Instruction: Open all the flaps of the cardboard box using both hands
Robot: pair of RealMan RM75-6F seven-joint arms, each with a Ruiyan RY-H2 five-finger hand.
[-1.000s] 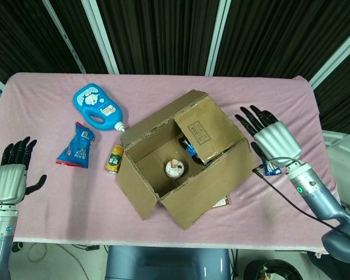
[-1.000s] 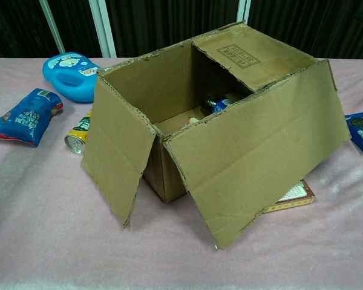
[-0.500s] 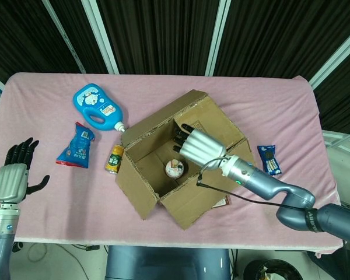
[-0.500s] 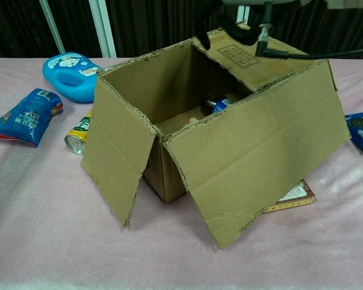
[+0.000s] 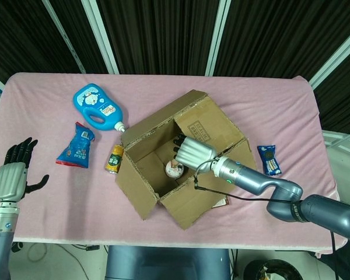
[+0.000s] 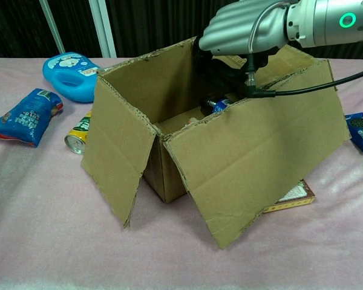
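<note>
Box (image 5: pixel 181 169), brown cardboard, stands mid-desk (image 5: pixel 268 105) on a pink cloth, mouth upward, long axis running diagonally from near-left to far-right in the head view. Contents: a small round tub (image 5: pixel 174 169) with a pale lid on the floor of the box, and a dark bottle with a blue label (image 6: pixel 221 104) against the right inner wall; further contents cannot be told. Flaps: near long flap (image 6: pixel 254 157) folded outward and hanging down the front; left end flap (image 6: pixel 115 157) folded outward and down; far long flap (image 5: pixel 151 125) standing roughly upright; right end flap (image 5: pixel 213 128), printed, lying inward over part of the mouth. Right hand (image 5: pixel 193 150) reaches into the mouth under the edge of the printed flap, fingers pointing down and inward; whether they touch the flap or hold anything cannot be told. Left hand (image 5: pixel 13 175) is held over the near-left desk edge, well apart from the box, fingers spread, holding nothing. Beside the box, left: blue jug (image 5: pixel 96 108), blue packet (image 5: pixel 77 146), can (image 5: pixel 114 158) lying just beside the box. Right: small blue packet (image 5: pixel 269 160). A flat carton (image 6: pixel 290 196) shows under the near flap.
</note>
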